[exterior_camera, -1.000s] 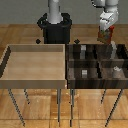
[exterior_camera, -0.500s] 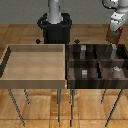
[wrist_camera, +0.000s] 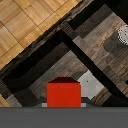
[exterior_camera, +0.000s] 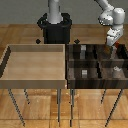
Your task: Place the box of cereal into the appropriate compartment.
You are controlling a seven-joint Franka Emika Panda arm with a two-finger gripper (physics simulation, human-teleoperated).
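Note:
My gripper (exterior_camera: 111, 45) hangs over the back-right cell (exterior_camera: 119, 54) of the dark-brown four-cell bin (exterior_camera: 96, 83), at the exterior view's right. It is shut on the box of cereal (exterior_camera: 111, 49), which shows as a small red-brown shape under the fingers, just above the cell. In the wrist view the box (wrist_camera: 64, 93) is a red block between the jaws. The bin's dark dividers (wrist_camera: 82, 55) lie below it. The fingers themselves show above the box in the exterior view.
The large light-wood tray (exterior_camera: 35, 80) stands at the exterior view's left of the bin. Small objects sit in other cells: one back-left (exterior_camera: 83, 50), one front-left (exterior_camera: 85, 73), one front-right (exterior_camera: 116, 69). The wrist view shows a white round object (wrist_camera: 122, 34) and a pale block (wrist_camera: 93, 83).
My gripper has moved with the box toward the exterior view's right and come down, from above the bin's back edge to just over the back-right cell.

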